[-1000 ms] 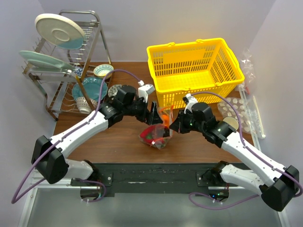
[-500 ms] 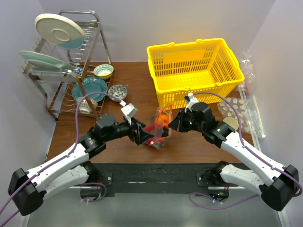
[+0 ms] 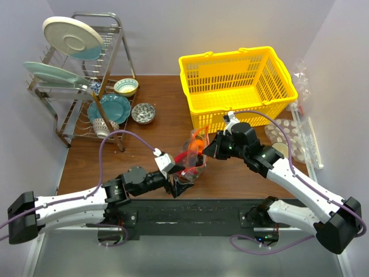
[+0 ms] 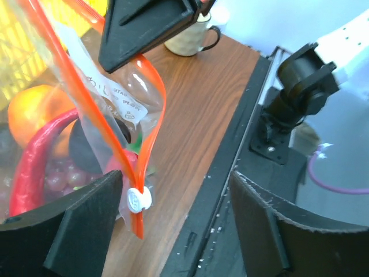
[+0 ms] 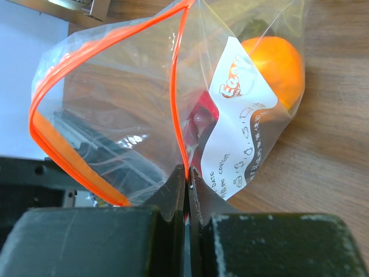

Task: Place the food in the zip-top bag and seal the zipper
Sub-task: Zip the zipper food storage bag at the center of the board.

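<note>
Mind the pull: your right gripper has its fingers pressed together on the zipper alone, a thin hold. If you drag the white slider hard, I think the strip can slip out, and the zip-top bag may sag and spill the food. The mouth is bowed wide at the left of the right wrist view, so the two strips may not meet cleanly. Your left gripper stands wide apart and holds nothing — the slider sits between its fingers, just beside the left one, low in the left wrist view. The bag is at the centre of the top view.
</note>
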Robot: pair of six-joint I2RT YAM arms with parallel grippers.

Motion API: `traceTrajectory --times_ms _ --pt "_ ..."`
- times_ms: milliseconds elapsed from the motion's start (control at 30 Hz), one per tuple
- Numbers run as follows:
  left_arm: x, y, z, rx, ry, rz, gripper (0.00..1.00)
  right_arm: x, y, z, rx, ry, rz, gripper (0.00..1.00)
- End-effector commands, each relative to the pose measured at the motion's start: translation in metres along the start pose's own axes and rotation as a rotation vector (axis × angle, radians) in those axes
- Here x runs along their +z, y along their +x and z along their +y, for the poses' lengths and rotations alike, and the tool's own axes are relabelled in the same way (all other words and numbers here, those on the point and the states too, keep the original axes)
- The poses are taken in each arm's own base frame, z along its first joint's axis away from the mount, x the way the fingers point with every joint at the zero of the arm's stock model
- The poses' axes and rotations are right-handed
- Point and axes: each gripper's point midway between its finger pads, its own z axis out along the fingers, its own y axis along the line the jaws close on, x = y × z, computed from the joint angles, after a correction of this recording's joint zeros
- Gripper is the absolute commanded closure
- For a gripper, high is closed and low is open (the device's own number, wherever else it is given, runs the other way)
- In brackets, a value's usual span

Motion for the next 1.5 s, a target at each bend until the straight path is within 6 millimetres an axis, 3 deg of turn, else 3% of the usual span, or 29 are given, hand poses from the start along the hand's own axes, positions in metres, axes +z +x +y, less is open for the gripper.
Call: traceTrajectory --times_ms 0,333,467,700,800,833,900,1000,1100,1133,1333,1467 --pt "0.006 -0.015 0.024 0.124 -0.177 -0.088 0.26 -0.005 -0.021 0.025 0.013 -0.077 -0.057 1.00" --pt "-0.002 0.011 0.045 0.159 -0.305 -0.050 0.31 -0.010 -0.029 0.029 0.002 -0.075 -0.082 1.00" --pt "-0.004 0.017 0.044 0.152 -0.290 -0.033 0.54 -0.010 -0.029 0.028 -0.006 -0.070 -0.081 1.00" --pt "-0.007 0.022 0.043 0.133 -0.290 0.003 0.68 -0.008 -0.028 0.020 -0.014 -0.037 -0.085 1.00" --pt "-0.005 0.010 0.038 0.131 -0.279 -0.005 0.96 -0.007 -0.027 0.017 -0.018 -0.025 -0.083 1.00" --pt "-0.005 0.006 0.037 0.131 -0.281 -0.002 1.00 -0.008 -0.028 0.016 -0.024 -0.018 -0.085 1.00" --pt "-0.005 0.001 0.038 0.133 -0.308 0.037 1.00 -0.011 -0.031 0.012 -0.089 0.004 -0.099 0.78" --pt "-0.006 -0.004 0.035 0.139 -0.319 0.104 1.00 -0.026 -0.045 0.022 -0.261 -0.025 -0.142 0.54" --pt "-0.004 -0.011 0.021 0.145 -0.251 0.132 1.00 -0.044 -0.050 0.046 -0.478 -0.168 -0.193 0.45" --pt "-0.005 -0.011 0.018 0.147 -0.238 0.143 1.00 -0.045 -0.042 0.050 -0.536 -0.218 -0.182 0.43" --pt "-0.008 -0.024 0.012 0.110 -0.234 0.154 1.00 -0.066 -0.056 0.059 -0.961 -0.271 -0.305 0.43" --pt "-0.010 -0.029 0.009 0.109 -0.224 0.158 1.00 -0.079 -0.027 0.091 -1.317 -0.561 -0.311 0.46"
